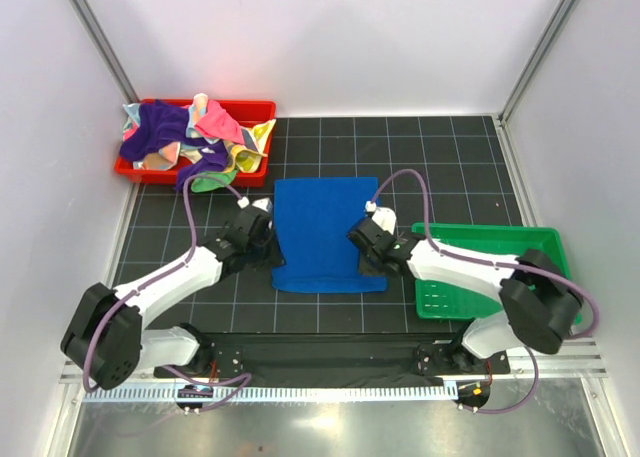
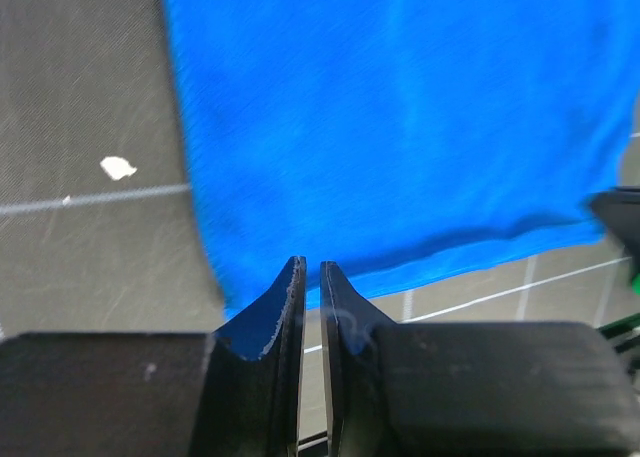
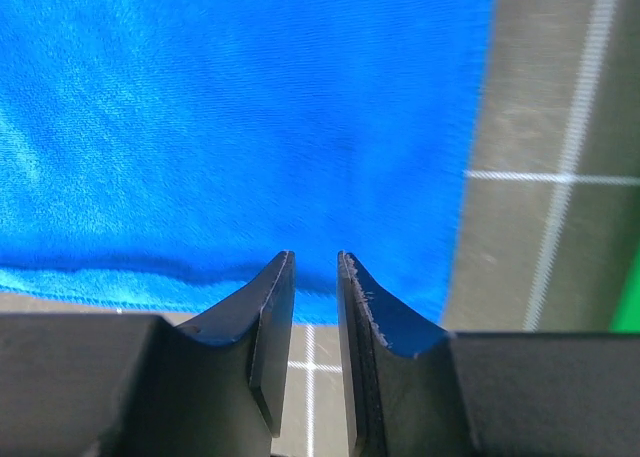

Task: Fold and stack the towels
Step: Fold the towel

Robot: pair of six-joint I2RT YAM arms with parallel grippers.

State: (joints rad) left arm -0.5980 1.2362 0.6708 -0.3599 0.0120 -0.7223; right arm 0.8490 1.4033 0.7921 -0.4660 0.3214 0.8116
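**Desk:** Where does the royal blue towel [image 1: 320,227] lie?

**Photographer:** Flat at the centre of the black gridded table [image 1: 450,167], nearly square, its slightly longer side running 12 to 6 o'clock.

**Desk:** And the fingers?

**Photographer:** The left gripper [image 2: 311,267], at the towel's 7 o'clock corner, is narrowed to a slit; it pinches no cloth. The right gripper [image 3: 315,257], near the 5 o'clock corner, is parted and holds nothing.

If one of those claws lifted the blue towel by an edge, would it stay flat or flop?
Probably flop: the blue towel lies limp with a wavy near edge, so it should drape and fold. Its fuzzy pile likely grips rather than slips. It looks thin, so probably light.
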